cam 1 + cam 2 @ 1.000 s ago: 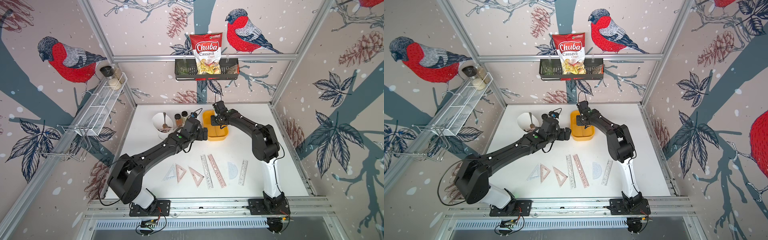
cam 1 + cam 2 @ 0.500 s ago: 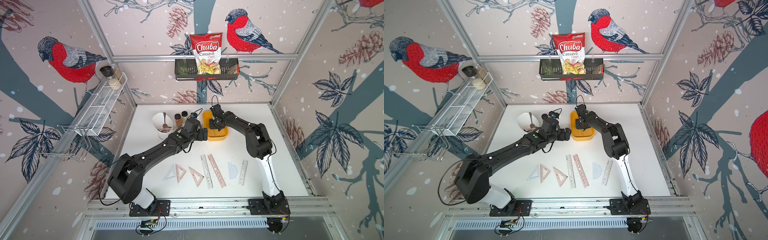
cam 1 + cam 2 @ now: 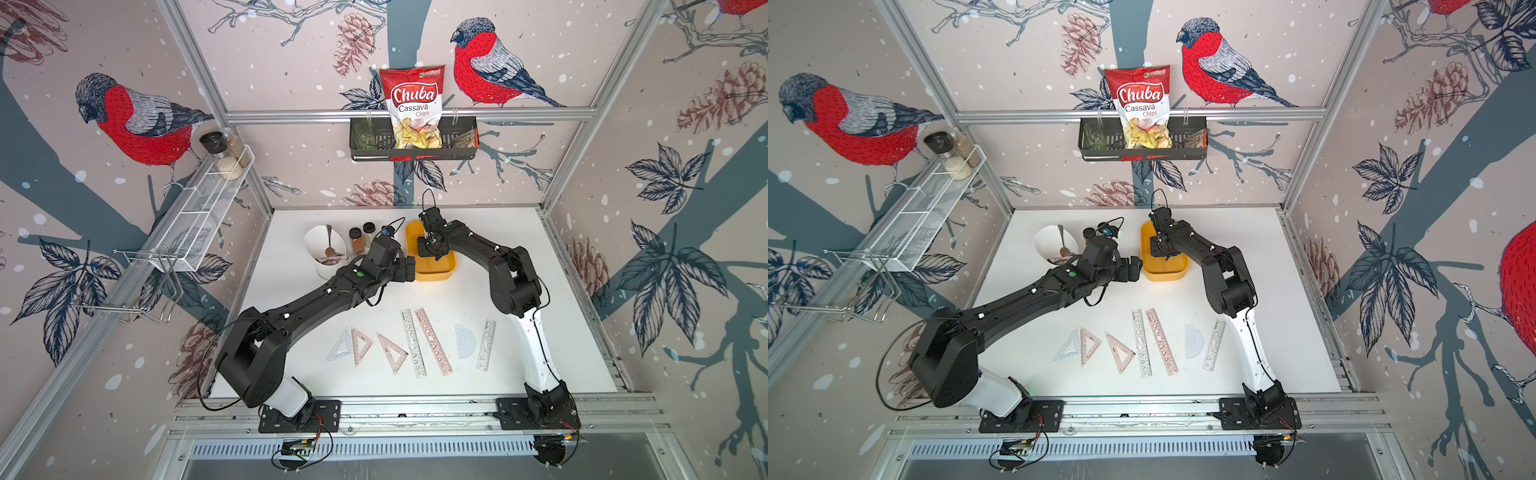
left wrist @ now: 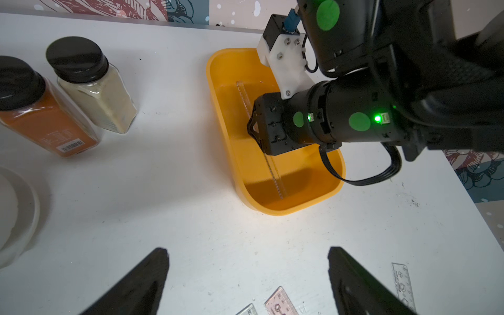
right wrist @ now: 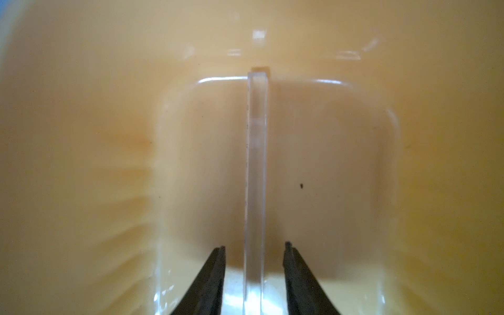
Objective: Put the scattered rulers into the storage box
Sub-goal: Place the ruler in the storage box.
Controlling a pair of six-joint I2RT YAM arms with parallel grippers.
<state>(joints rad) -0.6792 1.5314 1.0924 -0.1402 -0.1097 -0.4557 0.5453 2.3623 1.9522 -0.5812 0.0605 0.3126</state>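
The right gripper (image 5: 255,245) is down inside the box (image 4: 223,131). Its jaws stand parted, with a clear ruler (image 5: 256,169) on edge between them. A gap shows on each side of the ruler, so nothing is gripped. The ruler runs along the box's length, and one end reaches the foot of an end wall (in both top views the gripper hides it). The box sits far on the table (image 3: 561,249), about mid-width.

The left gripper (image 4: 245,248) is spread wide and empty. It hovers over bare table just left of the box's near end.

Seven more tools lie flat in a row near the table's near edge, well apart from the box. From the left they are three set squares (image 3: 360,347), two straight rulers (image 3: 433,341) side by side, a protractor (image 3: 464,341) and one more straight ruler.

A bowl (image 3: 324,249) and two jars (image 3: 355,240) stand left of the box.
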